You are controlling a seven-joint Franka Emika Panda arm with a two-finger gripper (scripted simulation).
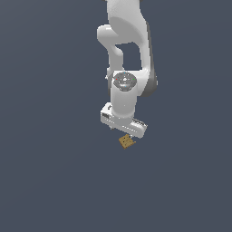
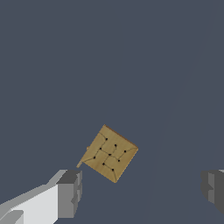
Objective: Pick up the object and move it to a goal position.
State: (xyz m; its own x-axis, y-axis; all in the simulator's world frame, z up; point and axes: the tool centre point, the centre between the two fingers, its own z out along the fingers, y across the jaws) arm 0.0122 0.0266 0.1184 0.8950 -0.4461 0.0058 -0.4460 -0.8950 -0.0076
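In the wrist view, the white two-fingered gripper (image 2: 142, 192) is seen with its grey fingertips (image 2: 70, 192) spread wide, one at each side of the picture, and nothing is held between them. Just beyond the nearer fingertip lies the small, flat, squarish tan-brown block with dark dots and lines on its face (image 2: 110, 153). It is turned diagonally to the line between the fingers and sits off-centre, close to one finger and well apart from the other; whether it is touched cannot be told.

In the exterior view, the block (image 1: 127, 141) is seen on the plain dark grey surface (image 1: 50, 181), just below the gripper (image 1: 125, 131) of the white arm (image 1: 127, 54). No goal marker is visible.

Trouble is judged likely if the fingers are lowered and closed from here. The near finger could land on the block's corner, or the block could be pushed, spun, or pinched across its corners and slip out. Centring and alignment would be needed first.
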